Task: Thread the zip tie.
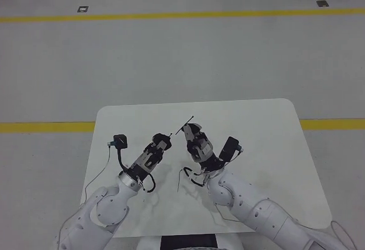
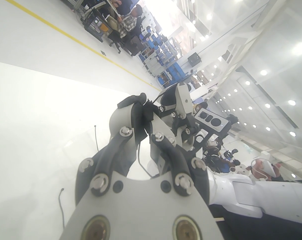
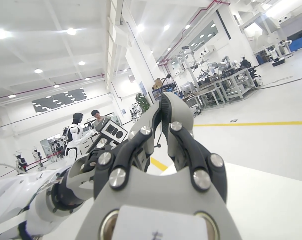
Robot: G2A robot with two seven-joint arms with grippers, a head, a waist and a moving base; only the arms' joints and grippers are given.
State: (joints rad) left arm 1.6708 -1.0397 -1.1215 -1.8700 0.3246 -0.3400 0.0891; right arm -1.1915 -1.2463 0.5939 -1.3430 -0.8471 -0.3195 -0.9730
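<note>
Right gripper (image 3: pixel 163 97) clamped on a thin black plastic zip tie (image 3: pixel 162 87); left gripper (image 2: pixel 141 102) pinched together, contents unclear; the tie's floppy tip could bend and miss its slot.

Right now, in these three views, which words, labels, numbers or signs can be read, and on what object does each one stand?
No text can be read.
On the white plate at the base of the right gripper: one dark mark, cut off by the picture's edge, not readable.
On the dark floor marker and the second floor marker: too small to read.
On the blue sign on the far pillar: too small to read.
</note>
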